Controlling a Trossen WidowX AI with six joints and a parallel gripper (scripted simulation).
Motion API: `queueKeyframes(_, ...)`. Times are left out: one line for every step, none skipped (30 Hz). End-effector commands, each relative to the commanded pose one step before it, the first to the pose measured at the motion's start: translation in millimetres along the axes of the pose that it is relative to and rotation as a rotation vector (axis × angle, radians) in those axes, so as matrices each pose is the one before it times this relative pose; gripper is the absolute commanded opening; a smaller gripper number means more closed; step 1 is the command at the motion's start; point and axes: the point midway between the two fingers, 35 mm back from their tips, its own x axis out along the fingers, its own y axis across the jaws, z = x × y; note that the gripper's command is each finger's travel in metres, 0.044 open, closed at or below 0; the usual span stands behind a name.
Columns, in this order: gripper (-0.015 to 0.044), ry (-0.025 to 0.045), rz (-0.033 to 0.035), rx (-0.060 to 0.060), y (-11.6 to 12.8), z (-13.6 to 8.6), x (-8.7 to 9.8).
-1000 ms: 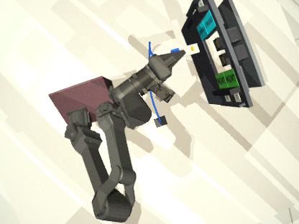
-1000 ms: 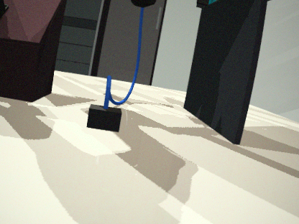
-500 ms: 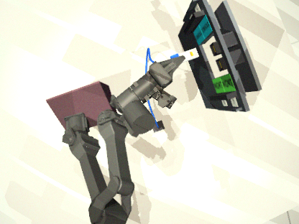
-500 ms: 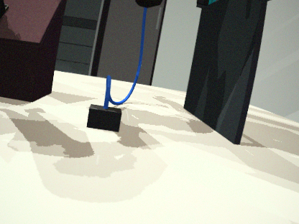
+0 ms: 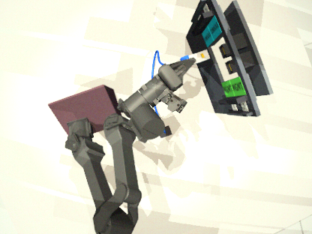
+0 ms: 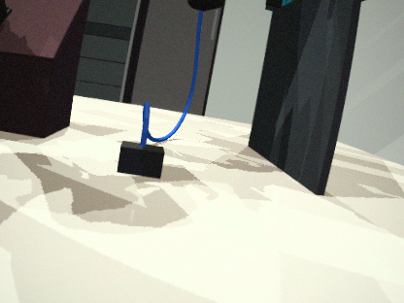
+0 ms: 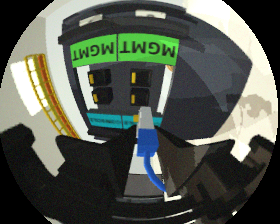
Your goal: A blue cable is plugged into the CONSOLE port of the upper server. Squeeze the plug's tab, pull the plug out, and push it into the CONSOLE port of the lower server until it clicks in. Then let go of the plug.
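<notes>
We hold the plug (image 5: 196,55) (image 7: 146,131) in our nearly closed gripper (image 5: 195,60) (image 7: 144,127); the servers (image 5: 245,71) (image 7: 122,90) stand just ahead of it.

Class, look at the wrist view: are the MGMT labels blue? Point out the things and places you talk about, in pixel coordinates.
No, the MGMT labels (image 5: 233,86) (image 7: 122,50) are green.

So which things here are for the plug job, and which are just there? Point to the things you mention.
For the job:
- blue cable (image 5: 153,67) (image 6: 196,61) (image 7: 153,175)
- its plug (image 5: 202,55) (image 7: 145,118)
- gripper (image 5: 194,60) (image 7: 144,127), holding the plug
- teal-labelled panel (image 5: 222,11) (image 6: 303,85) (image 7: 210,90)

Just there, it seems:
- maroon block (image 5: 80,105) (image 6: 41,22)
- yellow-edged strip (image 7: 50,97)
</notes>
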Motion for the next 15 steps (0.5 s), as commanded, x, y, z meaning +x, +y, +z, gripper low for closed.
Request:
queueKeyframes(0.0000, -0.00067, 0.01155, -0.0030, 3.72, 2.40, 2.35)
queueKeyframes(0.0000, -0.00003, 0.00009, 0.0000, 0.03, 0.32, 0.51)
queueKeyframes(0.0000, -0.00003, 0.00008, 0.0000, 0.03, 0.26, 0.42)
queueKeyframes(0.0000, 0.00001, 0.00002, 0.0000, 0.01, 0.19, 0.44)
queueKeyframes(0.0000, 0.00001, 0.00002, 0.0000, 0.01, 0.18, 0.41)
queueKeyframes(0.0000, 0.00001, 0.00003, 0.0000, 0.00, 0.16, 0.43)
queueKeyframes(0.0000, 0.00001, 0.00003, 0.0000, 0.00, 0.15, 0.41)
queueKeyframes(0.0000, -0.00004, 0.00008, 0.0000, 0.00, 0.15, 0.42)
queueKeyframes(0.0000, -0.00004, 0.00008, 0.0000, 0.00, 0.14, 0.40)
queueKeyframes(0.0000, 0.00002, 0.00001, 0.0000, 0.00, 0.15, 0.43)
queueKeyframes(0.0000, 0.00002, 0.00001, 0.0000, 0.00, 0.15, 0.42)
queueKeyframes(0.0000, -0.00003, 0.00007, 0.0000, 0.00, 0.15, 0.44)
queueKeyframes(0.0000, -0.00003, 0.00006, 0.0000, 0.00, 0.14, 0.40)
queueKeyframes(0.0000, 0.00000, 0.00001, 0.0000, 0.03, 0.13, 0.01)
queueKeyframes(0.0000, -0.00001, 0.00002, 0.0000, 0.08, 0.31, 0.03)
